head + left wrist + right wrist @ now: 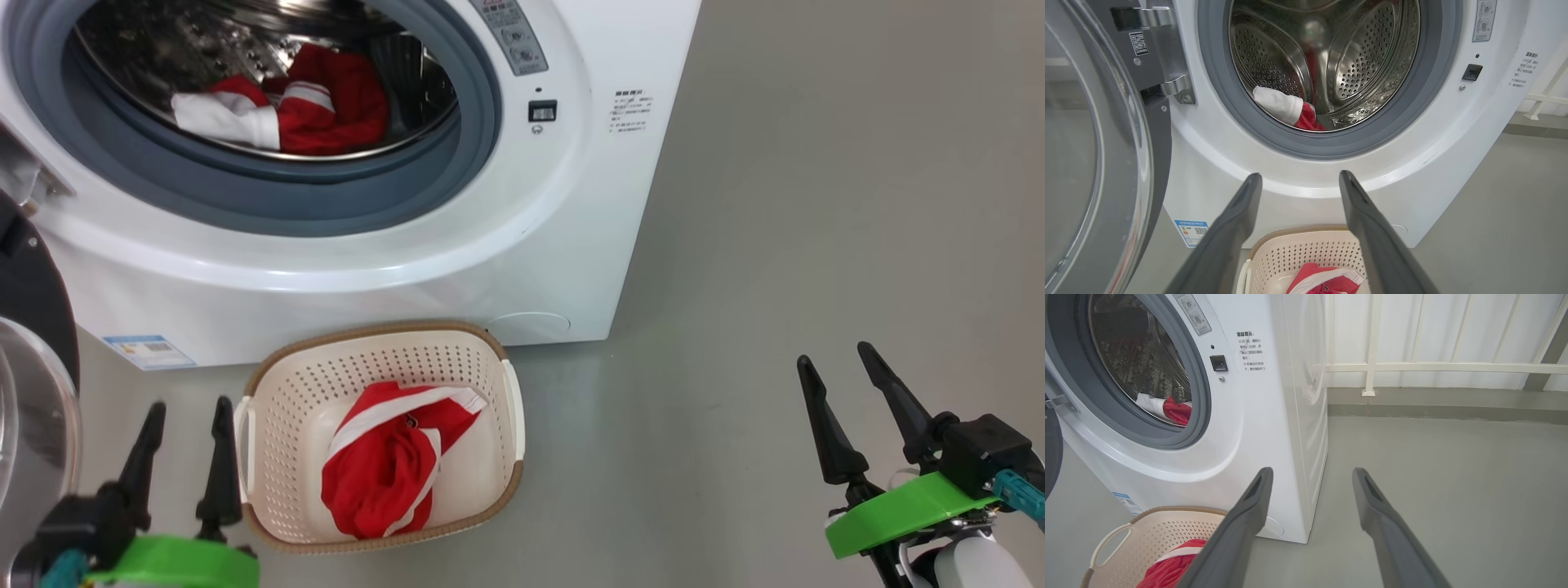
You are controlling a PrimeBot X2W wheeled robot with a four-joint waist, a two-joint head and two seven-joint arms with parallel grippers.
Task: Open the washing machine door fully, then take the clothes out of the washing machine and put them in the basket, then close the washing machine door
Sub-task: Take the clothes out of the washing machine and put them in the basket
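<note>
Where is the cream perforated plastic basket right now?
The basket sits on the grey floor before the white washing machine, lower centre of the head view, right of the left gripper, holding a red striped garment.

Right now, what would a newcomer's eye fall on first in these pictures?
The bright red clothes stand out most: some lie in the steel drum of the white washer, and one garment lies in the cream basket in front of it. The door stands open at the left.

Grey floor [1453,477], white panelled wall [1433,330] w/ white rail [1445,367], prob. metal
</note>
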